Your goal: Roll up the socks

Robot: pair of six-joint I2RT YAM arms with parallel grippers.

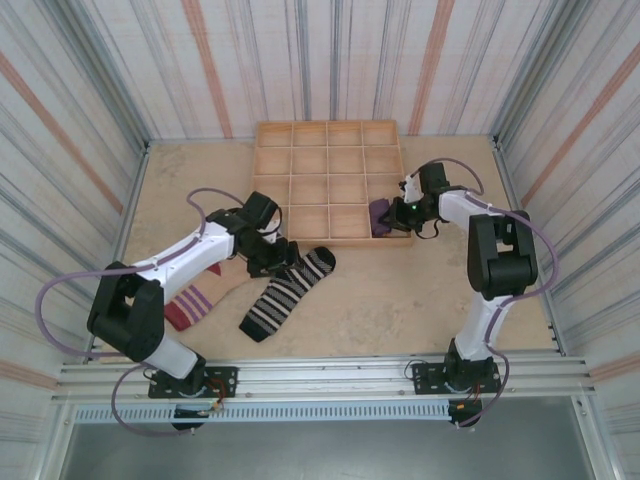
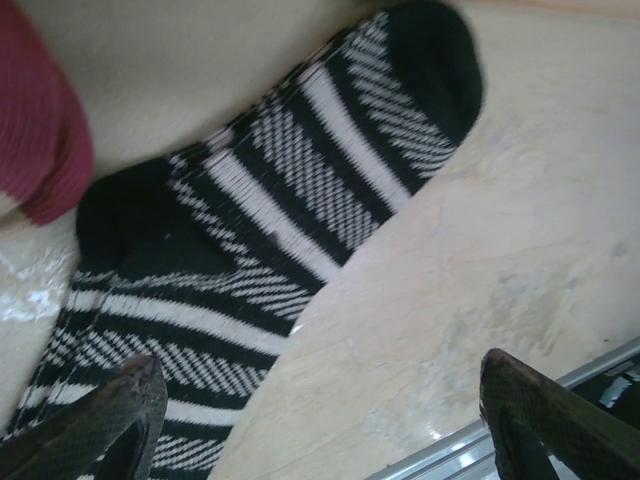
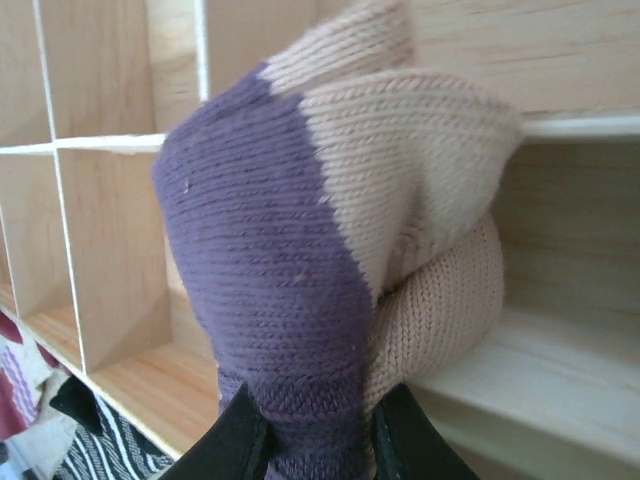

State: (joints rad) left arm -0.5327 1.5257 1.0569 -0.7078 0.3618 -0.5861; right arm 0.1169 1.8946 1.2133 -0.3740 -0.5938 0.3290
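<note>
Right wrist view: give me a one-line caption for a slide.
The right arm's fingers grip a bunched purple-and-tan sock in front of a compartmented wooden tray.

On my left gripper point(image 2: 320, 400) the pads point(image 2: 110, 420) are dark and matt, with a fine woven grain. Ahead of them the striped sock point(image 2: 300, 200) is soft knitted cloth. It lies on a table point(image 2: 520, 250) that is pale, smooth and faintly shiny. My right gripper point(image 3: 320, 445) has smooth black fingers point(image 3: 235, 445). Between them the purple sock point(image 3: 270, 280) is matt, ribbed knit. Beyond it the tray point(image 3: 120, 240) is pale bare wood, sanded smooth.
</note>
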